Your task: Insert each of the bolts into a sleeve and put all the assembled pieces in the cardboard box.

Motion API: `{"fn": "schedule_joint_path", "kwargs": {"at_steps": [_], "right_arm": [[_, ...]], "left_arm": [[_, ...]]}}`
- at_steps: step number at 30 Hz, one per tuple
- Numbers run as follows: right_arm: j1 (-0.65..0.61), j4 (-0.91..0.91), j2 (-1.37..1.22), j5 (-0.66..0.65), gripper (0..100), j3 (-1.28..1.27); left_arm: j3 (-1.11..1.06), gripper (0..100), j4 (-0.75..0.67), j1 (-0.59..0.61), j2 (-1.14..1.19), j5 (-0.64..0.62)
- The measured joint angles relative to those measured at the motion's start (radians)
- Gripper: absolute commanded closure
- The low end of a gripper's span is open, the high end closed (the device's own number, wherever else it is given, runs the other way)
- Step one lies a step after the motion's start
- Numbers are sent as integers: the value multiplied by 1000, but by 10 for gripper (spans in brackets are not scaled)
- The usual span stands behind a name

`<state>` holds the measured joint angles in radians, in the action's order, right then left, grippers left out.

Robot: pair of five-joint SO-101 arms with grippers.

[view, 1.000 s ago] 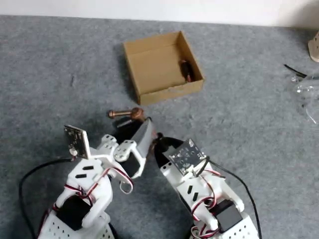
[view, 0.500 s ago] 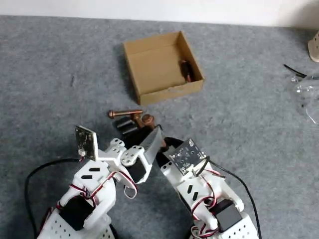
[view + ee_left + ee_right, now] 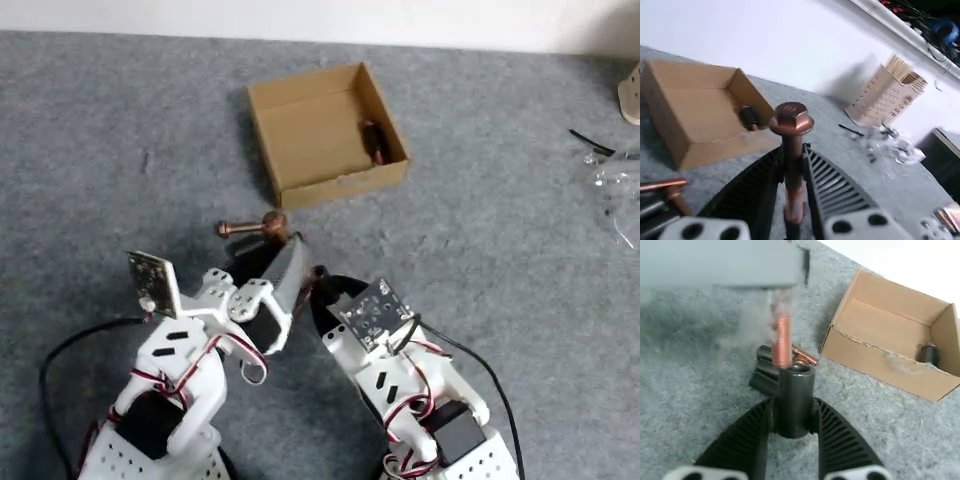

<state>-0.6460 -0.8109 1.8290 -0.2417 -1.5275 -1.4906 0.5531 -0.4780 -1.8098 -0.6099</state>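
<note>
- The left pincer is clamping the shank of a copper bolt, whose hex head is standing above its tips.
- The right pincer is gripping a black sleeve upright between its fingers. The bolt's threaded end is meeting the sleeve's mouth just beyond the tips, and how far in it is sitting cannot be told.
- The insertion step appears to be underway. The next move is calling for the shank to line up with the bore while it is being pushed down, since a tilt risks jamming the thread on the rim.
- The cardboard box is waiting well beyond both pincers, with one dark assembled piece lying by its wall.
- A loose bolt and spare sleeves are lying on the grey carpet just ahead of the right pincer's tips, to the left of the route to the box.
</note>
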Motion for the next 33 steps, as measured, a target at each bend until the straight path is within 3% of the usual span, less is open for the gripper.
{"fn": "schedule_joint_path", "kwargs": {"at_steps": [5, 33], "right_arm": [[-2, 0, 0, 0, 994, -8], [-32, -2, 0, -69, 994, -9]], "left_arm": [[-9, 994, -6, -43, -2, 3], [-52, 994, -46, -43, -12, -2]]}}
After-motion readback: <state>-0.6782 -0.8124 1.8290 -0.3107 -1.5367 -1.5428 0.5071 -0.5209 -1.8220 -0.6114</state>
